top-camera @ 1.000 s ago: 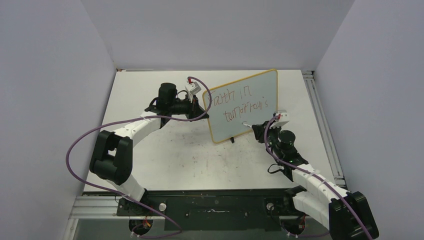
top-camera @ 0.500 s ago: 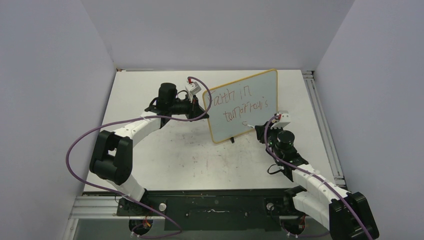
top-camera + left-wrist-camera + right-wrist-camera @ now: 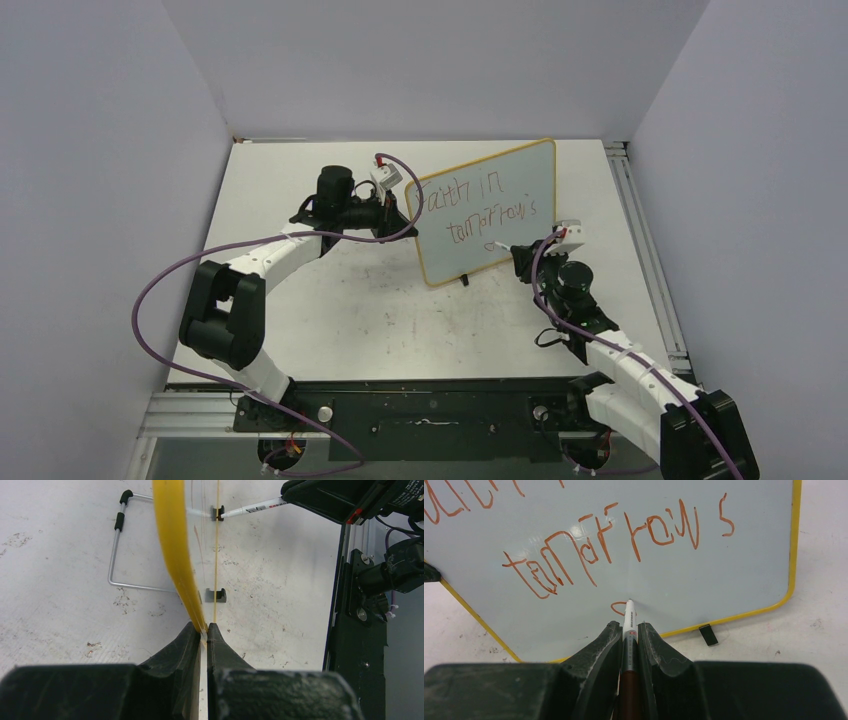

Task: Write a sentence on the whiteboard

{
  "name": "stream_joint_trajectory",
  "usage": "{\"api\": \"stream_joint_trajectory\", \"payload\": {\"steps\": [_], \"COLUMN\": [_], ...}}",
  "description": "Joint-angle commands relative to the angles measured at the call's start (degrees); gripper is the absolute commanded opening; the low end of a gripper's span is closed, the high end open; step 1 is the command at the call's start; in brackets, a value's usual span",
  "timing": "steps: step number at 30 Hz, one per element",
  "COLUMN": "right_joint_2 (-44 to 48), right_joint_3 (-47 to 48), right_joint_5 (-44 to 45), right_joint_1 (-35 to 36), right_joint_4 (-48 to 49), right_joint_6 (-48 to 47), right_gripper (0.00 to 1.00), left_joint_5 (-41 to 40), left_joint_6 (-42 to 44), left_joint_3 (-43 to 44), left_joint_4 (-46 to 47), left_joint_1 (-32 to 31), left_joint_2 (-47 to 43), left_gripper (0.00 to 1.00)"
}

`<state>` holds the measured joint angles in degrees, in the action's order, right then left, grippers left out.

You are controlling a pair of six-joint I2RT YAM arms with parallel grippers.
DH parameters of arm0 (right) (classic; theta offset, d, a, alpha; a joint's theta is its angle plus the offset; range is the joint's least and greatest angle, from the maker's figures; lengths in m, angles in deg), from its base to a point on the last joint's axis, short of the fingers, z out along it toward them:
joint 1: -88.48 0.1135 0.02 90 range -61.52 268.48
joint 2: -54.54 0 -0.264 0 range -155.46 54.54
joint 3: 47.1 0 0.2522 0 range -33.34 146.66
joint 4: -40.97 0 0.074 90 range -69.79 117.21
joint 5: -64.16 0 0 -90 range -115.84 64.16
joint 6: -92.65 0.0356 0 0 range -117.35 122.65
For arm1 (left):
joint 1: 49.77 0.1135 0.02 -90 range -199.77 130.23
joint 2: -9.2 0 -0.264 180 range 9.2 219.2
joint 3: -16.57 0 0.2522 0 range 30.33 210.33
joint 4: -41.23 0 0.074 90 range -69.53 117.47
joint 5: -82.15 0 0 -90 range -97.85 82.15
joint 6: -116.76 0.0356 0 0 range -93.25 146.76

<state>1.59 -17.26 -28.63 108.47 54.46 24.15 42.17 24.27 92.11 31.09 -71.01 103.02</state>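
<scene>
The whiteboard (image 3: 523, 170) stands tilted on the table, yellow-framed, with the sentence (image 3: 482, 207) in reddish-brown letters on two lines. My left gripper (image 3: 407, 216) is shut on the board's left edge; in the left wrist view the yellow frame (image 3: 172, 545) runs into my left gripper (image 3: 204, 627). My right gripper (image 3: 629, 626) is shut on a marker (image 3: 629, 616). Its tip touches the whiteboard (image 3: 724, 575) under the word "tomorrow's" (image 3: 599, 545), beside a small curl (image 3: 616, 608) starting a third line. From above, my right gripper (image 3: 522, 259) sits at the board's lower right.
A wire stand (image 3: 116, 550) props the board from behind, and small black feet (image 3: 216, 596) hold its lower edge. A metal rail (image 3: 628, 210) runs along the table's right side. Purple cables (image 3: 160, 280) loop off both arms. Grey walls enclose the table.
My right gripper has drifted a little to the right with the marker, and a small curl has appeared under the second line. The left arm and the board have not moved.
</scene>
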Motion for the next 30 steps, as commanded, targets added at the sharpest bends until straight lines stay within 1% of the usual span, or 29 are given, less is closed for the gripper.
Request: {"api": "stream_joint_trajectory", "payload": {"steps": [1, 13, 21, 30], "right_joint_2": [0.97, 0.44, -2.49, 0.62], "right_joint_3": [2.22, -1.39, -2.45, -0.78], "right_joint_5": [0.00, 2.35, 1.97, 1.68], "right_joint_1": [0.42, 0.49, 0.49, 0.66], "right_joint_4": [4.03, -0.60, 1.43, 0.24], "right_joint_6": [-0.30, -0.10, -0.01, 0.55], "right_gripper": [0.05, 0.05, 0.05, 0.05], "left_joint_5": [1.13, 1.13, 1.13, 1.13], "left_joint_6": [0.52, 0.55, 0.55, 0.54], "left_joint_3": [1.44, 1.49, 1.45, 1.41], "left_joint_4": [-2.00, -1.97, -2.01, -2.03], "left_joint_1": [-0.64, -0.65, -0.65, -0.69], "left_joint_2": [-0.57, -0.57, -0.66, -0.66], "left_gripper": [0.00, 0.00, 0.00, 0.00]}}
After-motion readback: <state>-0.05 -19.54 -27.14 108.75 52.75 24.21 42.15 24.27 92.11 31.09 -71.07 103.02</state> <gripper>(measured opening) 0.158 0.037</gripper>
